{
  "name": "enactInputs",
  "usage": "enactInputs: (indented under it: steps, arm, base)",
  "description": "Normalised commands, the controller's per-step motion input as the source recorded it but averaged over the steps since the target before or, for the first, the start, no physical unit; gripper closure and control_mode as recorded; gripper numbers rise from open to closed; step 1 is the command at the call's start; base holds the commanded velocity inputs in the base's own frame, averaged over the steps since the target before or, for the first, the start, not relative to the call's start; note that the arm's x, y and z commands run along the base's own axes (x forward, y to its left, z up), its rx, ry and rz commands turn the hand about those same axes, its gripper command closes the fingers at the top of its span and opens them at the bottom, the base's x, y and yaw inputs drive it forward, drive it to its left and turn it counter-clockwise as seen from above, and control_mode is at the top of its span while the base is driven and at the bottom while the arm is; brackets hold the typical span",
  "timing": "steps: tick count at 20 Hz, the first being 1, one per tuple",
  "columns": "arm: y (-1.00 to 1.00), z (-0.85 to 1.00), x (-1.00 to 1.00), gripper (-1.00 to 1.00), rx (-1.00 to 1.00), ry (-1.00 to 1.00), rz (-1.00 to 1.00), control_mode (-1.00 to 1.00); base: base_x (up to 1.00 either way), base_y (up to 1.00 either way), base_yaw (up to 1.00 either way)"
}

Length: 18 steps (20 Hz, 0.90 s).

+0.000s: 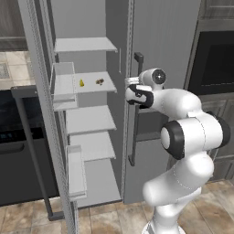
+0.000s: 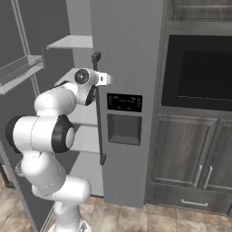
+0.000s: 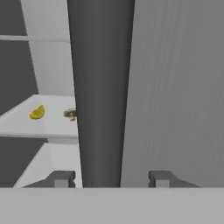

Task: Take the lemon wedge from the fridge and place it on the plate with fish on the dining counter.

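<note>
Lemon wedge (image 3: 37,112) on fridge (image 1: 155,41) shelf: tiny, light, soft, likely slick. I'd pinch its flat sides gently. Gripper (image 3: 111,178) jaws part-open, holding nothing.

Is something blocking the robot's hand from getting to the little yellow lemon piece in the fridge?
No. In the hand view the gripper faces the edge of the shut fridge door, while the lemon wedge lies off to the side on a white shelf, beside a small brown lump.
</note>
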Motion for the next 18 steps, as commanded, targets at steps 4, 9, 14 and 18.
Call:
enactInputs:
  steps: [4, 9, 14, 18]
  arm:
    - [-0.04, 0.00, -0.04, 1.00, 0.00, 0.00, 0.00, -1.00]
    - [-0.59, 0.07, -0.78, 1.00, 0.00, -0.09, -0.12, -1.00]
    - [-0.97, 0.24, -1.00, 1.00, 0.00, -0.19, -0.22, -1.00]
    - [-1.00, 0.26, -1.00, 1.00, 0.04, -0.17, -0.28, -1.00]
  base:
    - [0.00, 0.00, 0.00]
    - [0.00, 0.00, 0.00]
    - [0.00, 0.00, 0.00]
    - [0.00, 0.00, 0.00]
